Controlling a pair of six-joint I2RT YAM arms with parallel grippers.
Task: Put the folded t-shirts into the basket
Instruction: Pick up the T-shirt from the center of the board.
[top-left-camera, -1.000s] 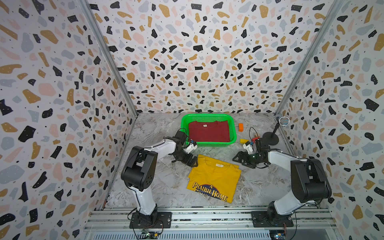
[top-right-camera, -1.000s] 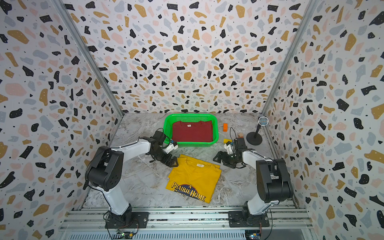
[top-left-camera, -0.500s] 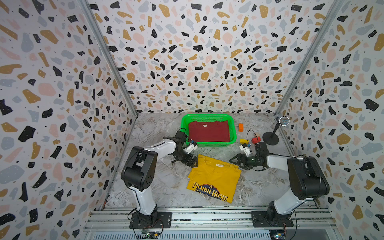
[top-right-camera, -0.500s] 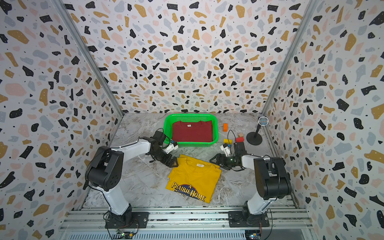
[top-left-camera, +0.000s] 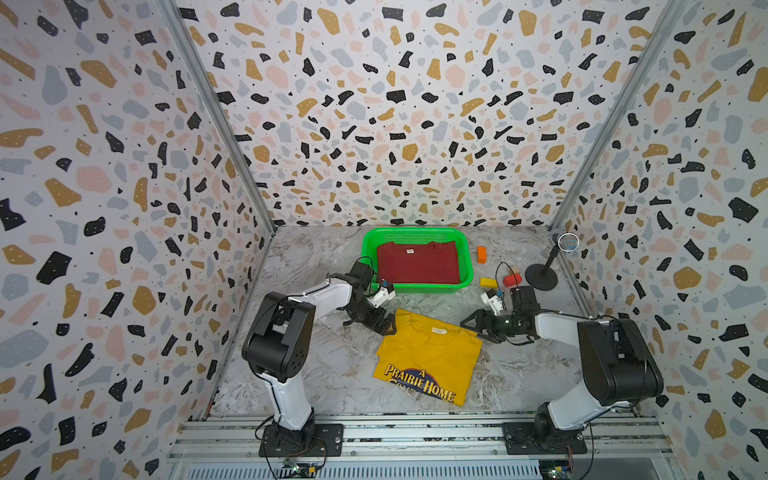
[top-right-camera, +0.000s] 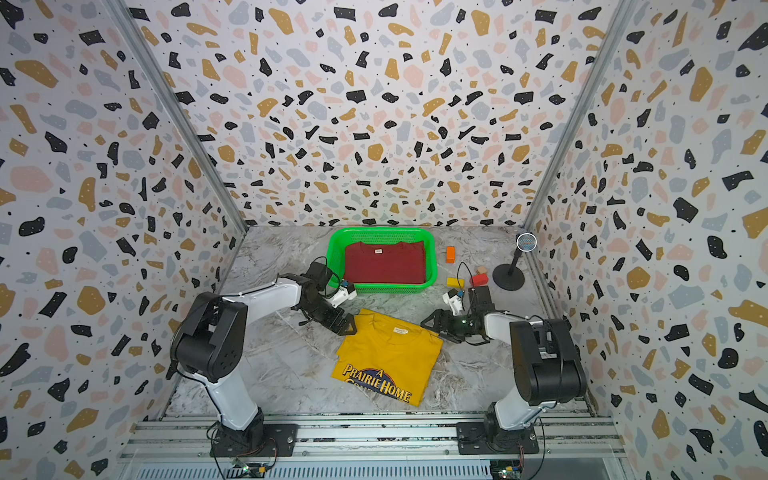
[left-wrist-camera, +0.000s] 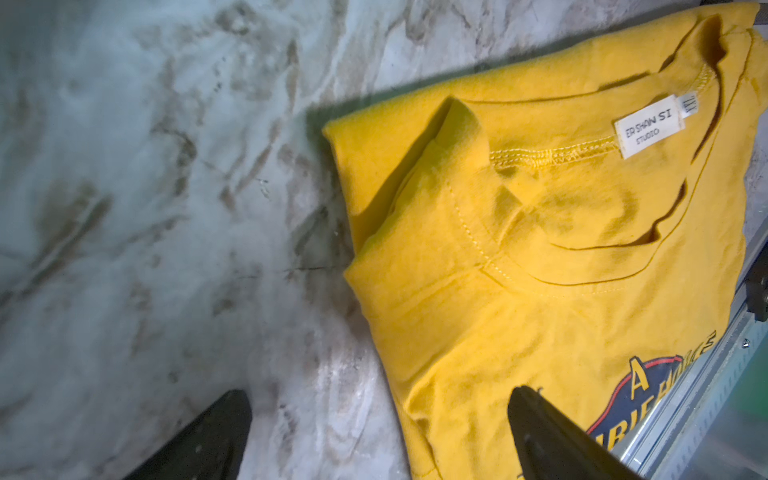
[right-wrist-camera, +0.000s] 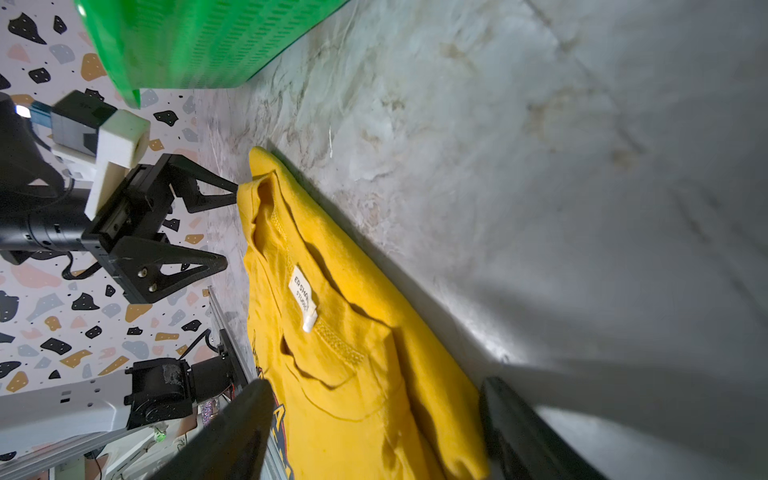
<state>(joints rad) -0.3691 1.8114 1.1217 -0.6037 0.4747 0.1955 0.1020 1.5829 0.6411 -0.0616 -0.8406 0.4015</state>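
Our left hand (top-left-camera: 385, 328) sits low at one collar corner of the yellow t-shirt (top-left-camera: 428, 361), fingers spread wide. In its wrist view one finger (left-wrist-camera: 540, 432) lies over the yellow cloth and the other over the bare counter (left-wrist-camera: 145, 208), with nothing pinched. Our right hand (top-left-camera: 473, 329) reaches in at the shirt's opposite collar corner, also spread. In its wrist view the shirt's edge runs between the two fingers, and we cannot tell whether either one touches the cloth. The yellow shirt lies folded flat on the counter, its collar towards the basket and its "A Prairie Home" print towards the front rail. Just behind it stands the green basket (top-left-camera: 411, 231), with the dark red t-shirt (top-left-camera: 417, 266) lying folded inside. On the right-arm side of the basket we see an orange block (top-left-camera: 481, 254), a yellow block (top-left-camera: 488, 282), a red block (top-left-camera: 511, 281) and a black stand (top-left-camera: 540, 279) near the wall.
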